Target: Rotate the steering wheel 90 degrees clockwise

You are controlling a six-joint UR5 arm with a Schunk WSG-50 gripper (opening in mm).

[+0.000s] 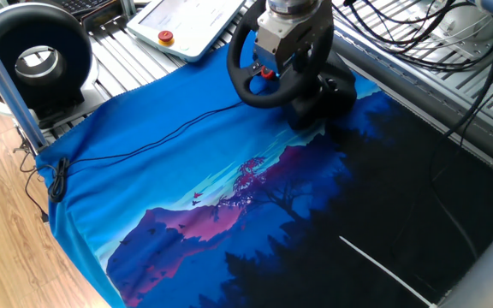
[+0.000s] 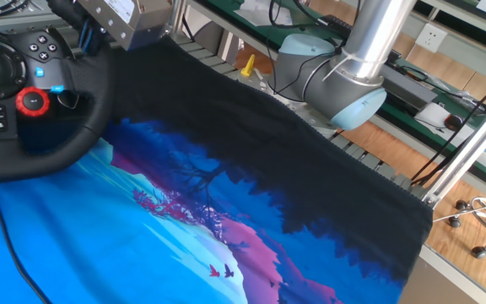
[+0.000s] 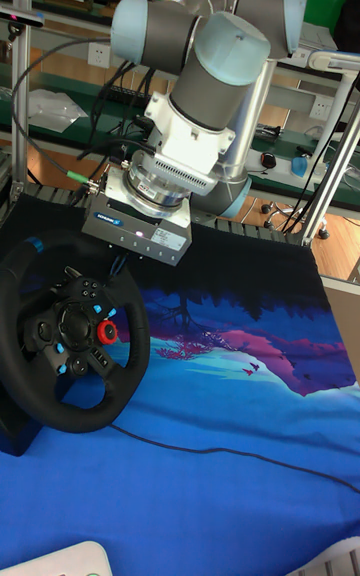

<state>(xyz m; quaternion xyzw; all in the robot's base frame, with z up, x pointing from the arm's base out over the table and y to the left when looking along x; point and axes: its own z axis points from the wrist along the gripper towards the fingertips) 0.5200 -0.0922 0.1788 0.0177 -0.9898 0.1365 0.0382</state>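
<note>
The gripper sits at the top right rim of the steering wheel; its fingers seem clamped on the rim, though I cannot tell for sure.

Legible text: none. The hand is carrying a small blue-and-white label on its housing, and another printed plate is showing in the other fixed view; both are appearing too small and blurred to read.
</note>
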